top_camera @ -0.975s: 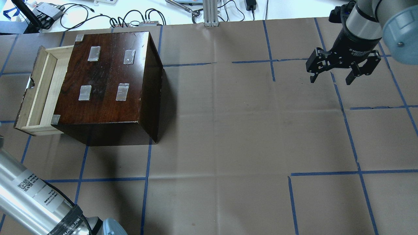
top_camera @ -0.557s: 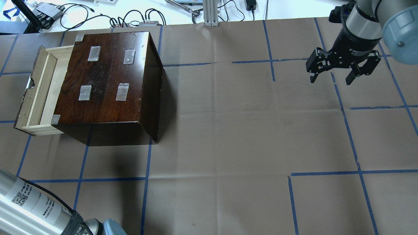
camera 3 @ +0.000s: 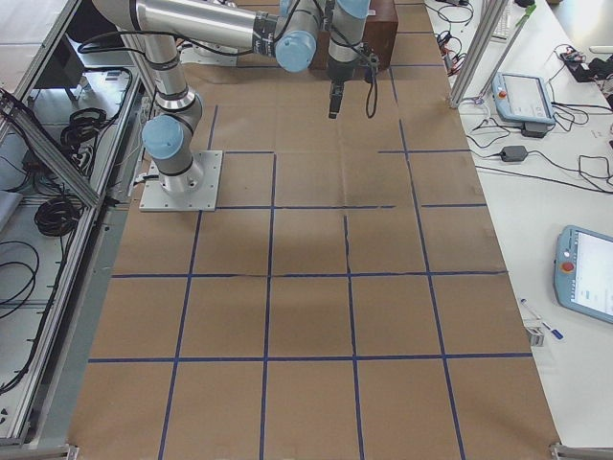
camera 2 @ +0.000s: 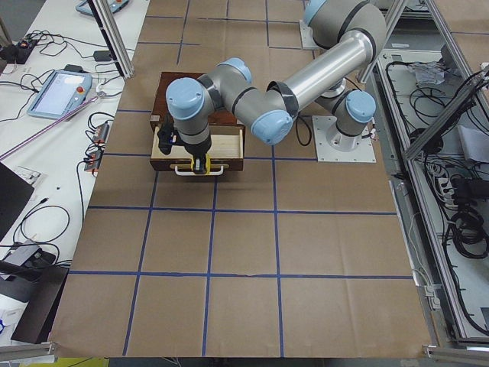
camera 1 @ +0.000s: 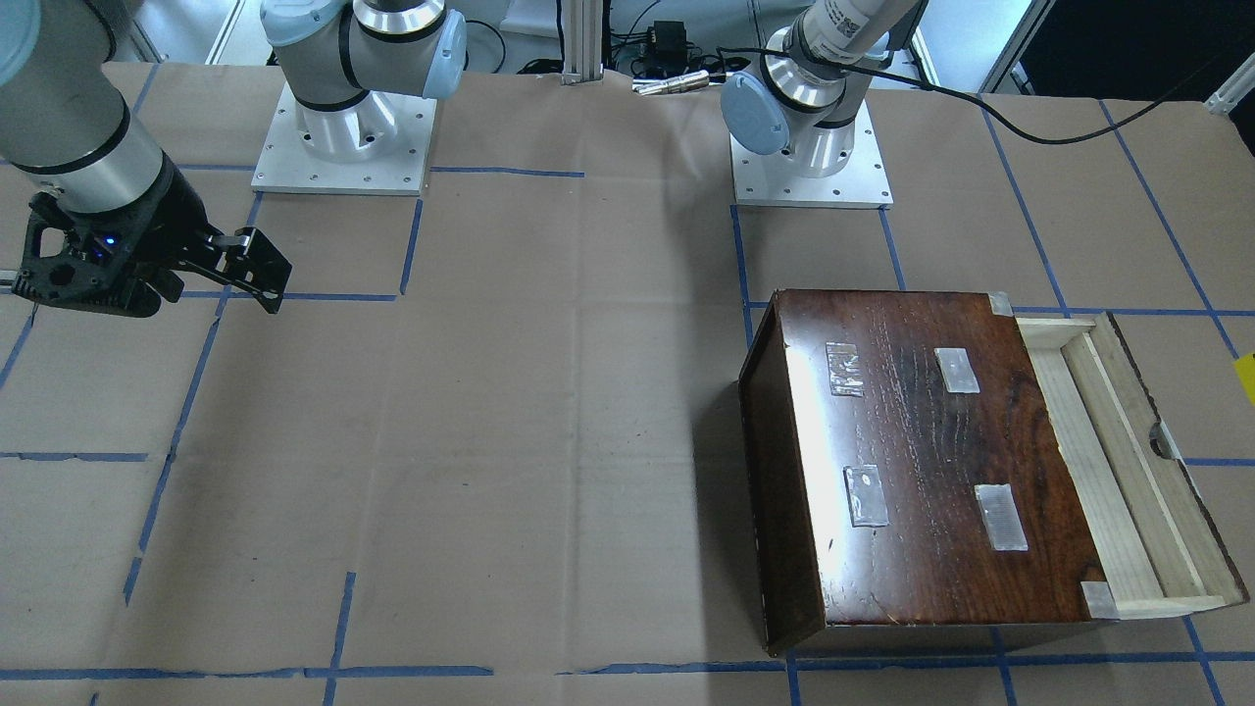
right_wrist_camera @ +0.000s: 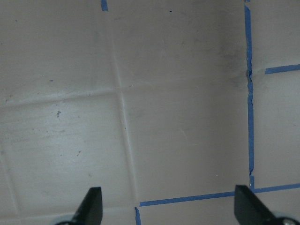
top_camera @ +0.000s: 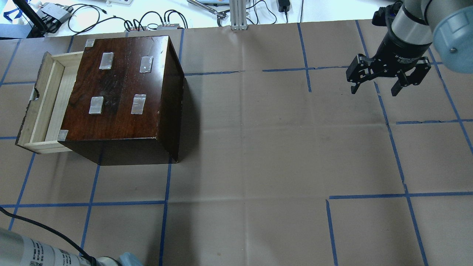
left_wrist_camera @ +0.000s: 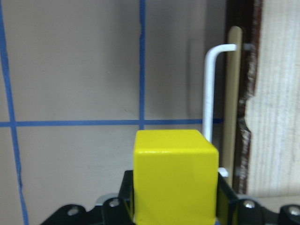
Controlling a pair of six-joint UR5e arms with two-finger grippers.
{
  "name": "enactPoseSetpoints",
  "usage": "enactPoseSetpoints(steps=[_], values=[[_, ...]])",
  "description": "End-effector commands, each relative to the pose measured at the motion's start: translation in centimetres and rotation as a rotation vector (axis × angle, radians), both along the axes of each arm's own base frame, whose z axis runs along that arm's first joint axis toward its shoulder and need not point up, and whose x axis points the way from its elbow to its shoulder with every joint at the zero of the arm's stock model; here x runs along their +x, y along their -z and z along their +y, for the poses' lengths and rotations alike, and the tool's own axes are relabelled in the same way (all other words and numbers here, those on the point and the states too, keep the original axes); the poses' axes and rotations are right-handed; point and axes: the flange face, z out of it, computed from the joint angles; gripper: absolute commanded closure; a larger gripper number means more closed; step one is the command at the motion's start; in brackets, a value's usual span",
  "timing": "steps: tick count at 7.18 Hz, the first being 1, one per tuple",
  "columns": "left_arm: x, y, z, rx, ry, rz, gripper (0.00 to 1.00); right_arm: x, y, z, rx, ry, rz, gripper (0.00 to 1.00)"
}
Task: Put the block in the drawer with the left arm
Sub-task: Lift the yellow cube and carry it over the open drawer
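Observation:
The yellow block [left_wrist_camera: 176,178] is clamped between the black fingers of my left gripper [left_wrist_camera: 176,206]. In the left wrist view it hangs over the brown paper just outside the drawer's dark notched front [left_wrist_camera: 244,117], next to a white handle [left_wrist_camera: 208,93]. In the exterior left view the left gripper [camera 2: 197,159] hovers at the drawer front. The drawer [top_camera: 44,99] stands pulled open from the dark-brown box [top_camera: 122,88]; its pale tray also shows in the front-facing view [camera 1: 1108,461]. A yellow sliver shows at that view's right edge [camera 1: 1247,378]. My right gripper [top_camera: 374,91] is open and empty, far to the right.
Blue tape lines [top_camera: 164,203] grid the brown paper on the table. Cables and small devices [top_camera: 155,22] lie along the far edge. The left arm's forearm and cable [top_camera: 40,251] show at the overhead view's lower left corner. The two arm bases [camera 1: 809,147] stand behind the box.
The left arm's forearm has slid down and left, nearly out of the overhead view. The right arm, box and drawer have not moved.

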Motion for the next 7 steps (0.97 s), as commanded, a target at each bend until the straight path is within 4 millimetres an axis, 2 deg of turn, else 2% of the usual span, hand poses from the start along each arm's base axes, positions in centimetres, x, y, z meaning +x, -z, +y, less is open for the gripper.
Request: enactPoseSetpoints(steps=[1, 3, 5, 7], values=[[-7.1, 1.5, 1.5, -0.06, 0.004, -0.043, 0.85, 0.0, 0.0, 0.0, -0.001, 0.0, 0.0, 0.0], [-12.1, 1.1, 3.0, -0.069, -0.009, -0.046, 0.85, 0.0, 0.0, 0.0, -0.001, 0.0, 0.0, 0.0], [-13.6, 0.8, 3.1, -0.074, -0.02, -0.043, 0.85, 0.0, 0.0, 0.0, 0.001, 0.0, 0.0, 0.0], [-14.6, 3.8, 2.8, -0.027, -0.014, -0.016, 0.84, 0.0, 0.0, 0.0, 0.001, 0.0, 0.0, 0.0]])
